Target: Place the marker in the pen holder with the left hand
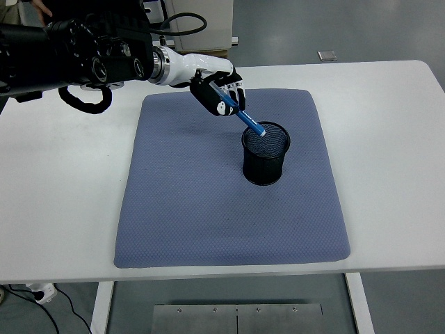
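Left hand (pixel 217 89): we see one, fingers curled tight around the marker.
Marker (pixel 245 120): one, blue, slanting down, tip at the holder's rim.
Pen holder (pixel 265 154): one, black mesh, upright.
Mat (pixel 181 202): one, grey-blue, on the white table (pixel 62 202).

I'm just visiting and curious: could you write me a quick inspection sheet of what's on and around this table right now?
Surface: white table with a blue-grey mat.
Job's things: blue marker tilted, tip at the rim of the black mesh pen holder.
Clutter: nothing seen.
Hands: left hand grips the marker; right hand not visible.
Cables: black cable behind the arm.
Surroundings: grey floor, small floor plate.
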